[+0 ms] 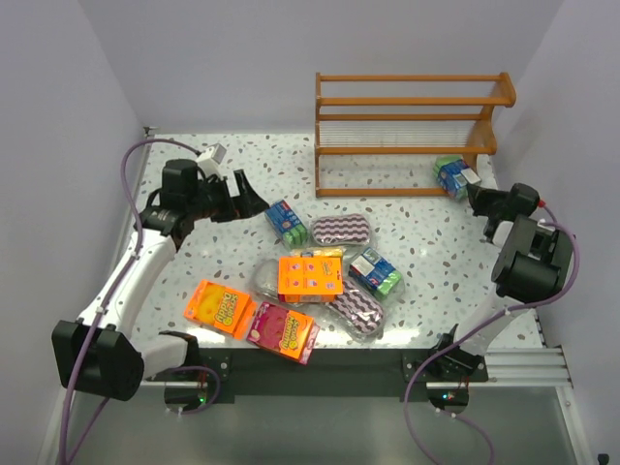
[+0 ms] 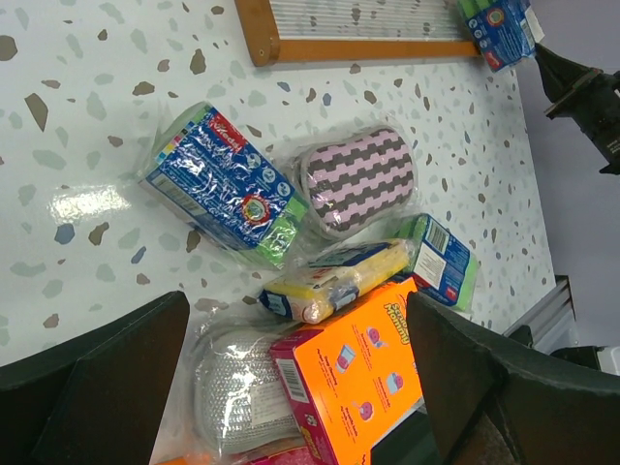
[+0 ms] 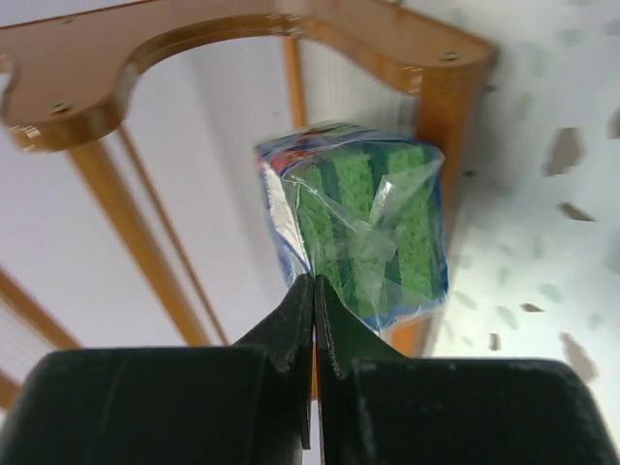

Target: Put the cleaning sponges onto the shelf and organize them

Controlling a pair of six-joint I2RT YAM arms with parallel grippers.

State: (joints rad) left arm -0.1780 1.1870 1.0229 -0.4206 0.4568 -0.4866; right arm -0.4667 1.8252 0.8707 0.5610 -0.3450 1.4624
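Observation:
The wooden shelf (image 1: pixel 407 116) stands at the back right. My right gripper (image 1: pixel 477 197) is shut on the clear wrap of a blue-and-green sponge pack (image 1: pixel 453 177), held at the shelf's lower right end; in the right wrist view the jaws (image 3: pixel 315 281) pinch the wrap of the pack (image 3: pixel 373 228). My left gripper (image 1: pixel 250 194) is open and empty, just left of another blue-and-green pack (image 1: pixel 286 221) (image 2: pixel 223 184). A zigzag oval pad (image 1: pixel 341 231) (image 2: pixel 363 179), a yellow block (image 2: pixel 334 281) and a third blue-and-green pack (image 1: pixel 376 272) lie mid-table.
An orange box (image 1: pixel 310 276) lies on the pile over a silver mesh pad (image 2: pixel 232 383). A second zigzag pad (image 1: pixel 358 312), an orange flat pack (image 1: pixel 220 307) and a pink pack (image 1: pixel 283 329) lie near the front edge. Walls close in left, back and right.

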